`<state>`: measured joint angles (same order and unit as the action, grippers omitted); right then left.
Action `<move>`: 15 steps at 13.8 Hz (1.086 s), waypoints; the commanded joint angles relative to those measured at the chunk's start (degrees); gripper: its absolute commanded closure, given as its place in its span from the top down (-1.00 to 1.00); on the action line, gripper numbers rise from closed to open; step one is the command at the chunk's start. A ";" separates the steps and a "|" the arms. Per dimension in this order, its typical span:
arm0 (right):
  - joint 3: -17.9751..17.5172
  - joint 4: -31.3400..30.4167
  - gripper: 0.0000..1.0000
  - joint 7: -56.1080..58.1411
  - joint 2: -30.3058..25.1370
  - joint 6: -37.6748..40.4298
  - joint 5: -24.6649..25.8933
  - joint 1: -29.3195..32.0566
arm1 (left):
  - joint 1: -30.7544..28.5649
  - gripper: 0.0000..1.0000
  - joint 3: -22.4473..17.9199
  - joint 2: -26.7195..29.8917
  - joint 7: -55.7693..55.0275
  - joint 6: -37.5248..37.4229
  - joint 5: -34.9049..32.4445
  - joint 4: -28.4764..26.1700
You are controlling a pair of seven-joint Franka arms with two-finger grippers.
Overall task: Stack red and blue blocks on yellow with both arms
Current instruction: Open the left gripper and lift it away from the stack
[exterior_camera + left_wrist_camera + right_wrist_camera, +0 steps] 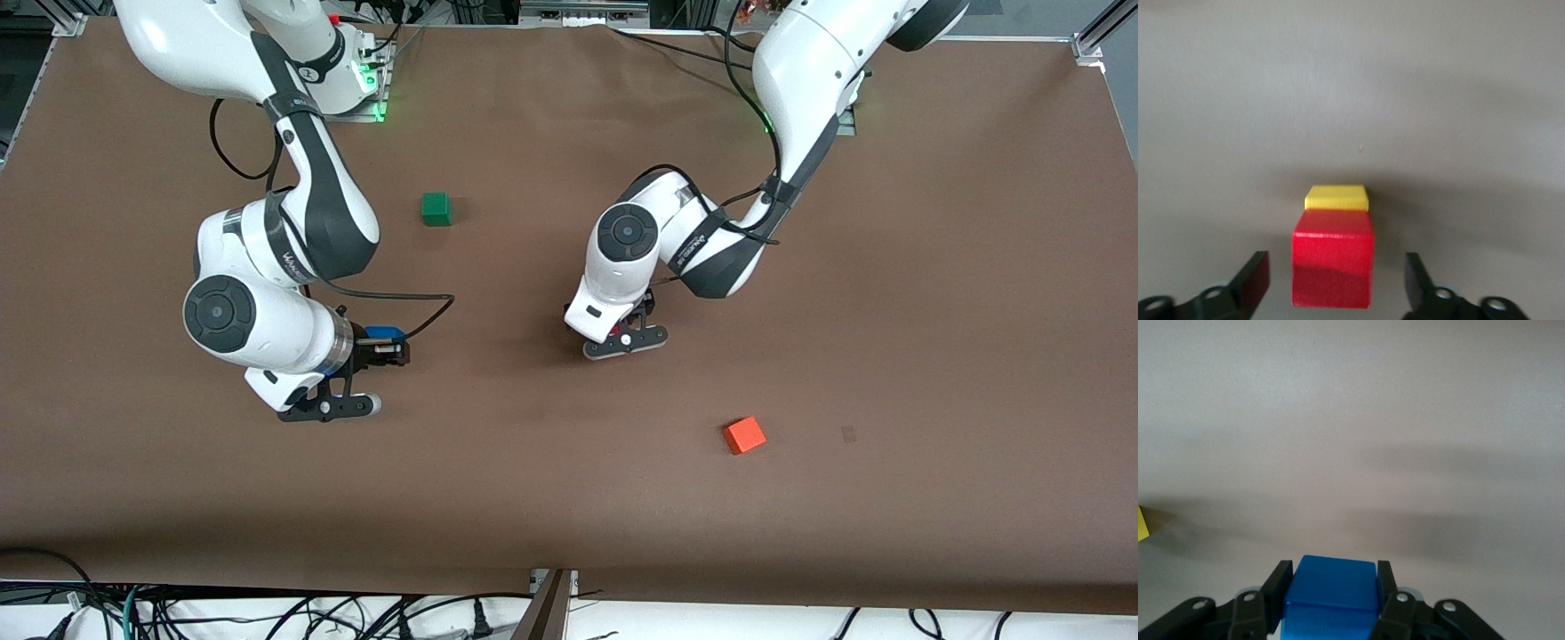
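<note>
Red block (pixel 1333 267) on yellow (pixel 1336 198), hidden in front view, left tool (pixel 1337 277) open

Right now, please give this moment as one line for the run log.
left gripper: open around small matte red cube on yellow cube | right gripper: shut on blue cube, above table | stack: blue not yet placed

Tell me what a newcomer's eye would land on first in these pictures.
First, the red block resting on the yellow block, with the left tool open around it near the table's middle. Next, the blue block clamped in the right tool toward the right arm's end. A green block and an orange block lie apart.
</note>
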<state>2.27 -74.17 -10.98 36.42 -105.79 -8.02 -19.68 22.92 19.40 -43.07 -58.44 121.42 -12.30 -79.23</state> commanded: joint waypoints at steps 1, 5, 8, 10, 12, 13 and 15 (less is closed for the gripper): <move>0.01 1.93 -0.20 -2.63 0.49 2.34 -0.33 -1.06 | -2.78 1.00 0.12 2.37 2.43 -7.66 -1.85 5.12; 0.01 1.92 -0.20 -14.31 0.23 3.13 -0.77 -9.04 | -11.48 1.00 0.64 7.55 16.67 -13.21 -0.88 6.89; -0.16 2.62 -0.08 -22.39 0.66 1.21 -0.77 -15.19 | -17.54 1.00 0.99 11.24 23.88 -17.34 -0.53 8.20; 0.01 3.15 -0.08 -27.66 2.07 -4.92 -0.59 -19.94 | -21.49 1.00 0.91 12.65 29.06 -21.55 2.62 9.96; 0.36 3.42 -0.08 -30.93 4.08 -9.86 0.11 -24.07 | -26.85 1.00 1.34 13.44 38.18 -25.08 4.39 11.02; 0.71 3.94 -0.08 -32.16 4.96 -12.05 1.24 -26.27 | -28.18 1.00 1.09 14.49 42.14 -27.00 4.57 11.11; 0.71 5.78 -0.08 -34.63 6.72 -13.74 2.83 -26.91 | -30.91 1.00 1.17 16.34 45.25 -30.79 4.66 11.11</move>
<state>2.02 -72.61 -43.47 40.48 -119.04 -6.64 -45.83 -5.81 19.64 -28.85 -17.20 94.20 -8.58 -68.19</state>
